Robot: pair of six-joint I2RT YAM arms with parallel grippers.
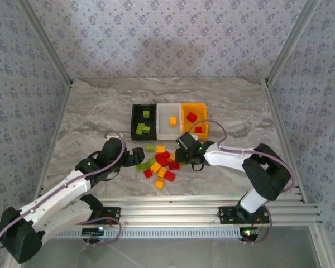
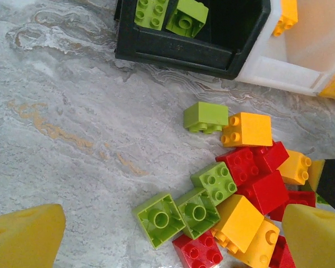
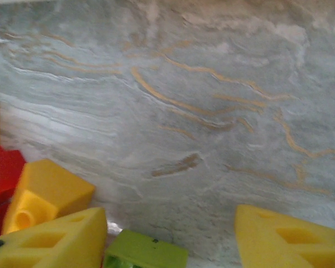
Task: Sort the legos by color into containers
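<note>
The legos lie in a loose pile (image 1: pixel 161 163) of lime green, orange-yellow and red bricks in front of the containers: a black bin (image 1: pixel 134 121), a white bin (image 1: pixel 162 121) and an orange bin (image 1: pixel 204 120) in a row. Green bricks (image 1: pixel 143 127) lie in the black bin, a yellow one (image 1: pixel 172 121) in the white, red ones (image 1: pixel 191 116) in the orange. My left gripper (image 2: pixel 170 240) is open wide at the pile's left edge, two upturned green bricks (image 2: pixel 159 219) between its fingertips (image 2: pixel 23 237). My right gripper (image 3: pixel 170 240) is open at the pile's right side, a green brick (image 3: pixel 145 254) beside its left fingertip (image 3: pixel 50 240).
The marble tabletop (image 1: pixel 89 117) is bounded by patterned walls and metal frame posts. An aluminium rail (image 1: pixel 212 206) runs along the near edge by the arm bases. The black bin's front wall (image 2: pixel 178 53) stands just beyond the pile.
</note>
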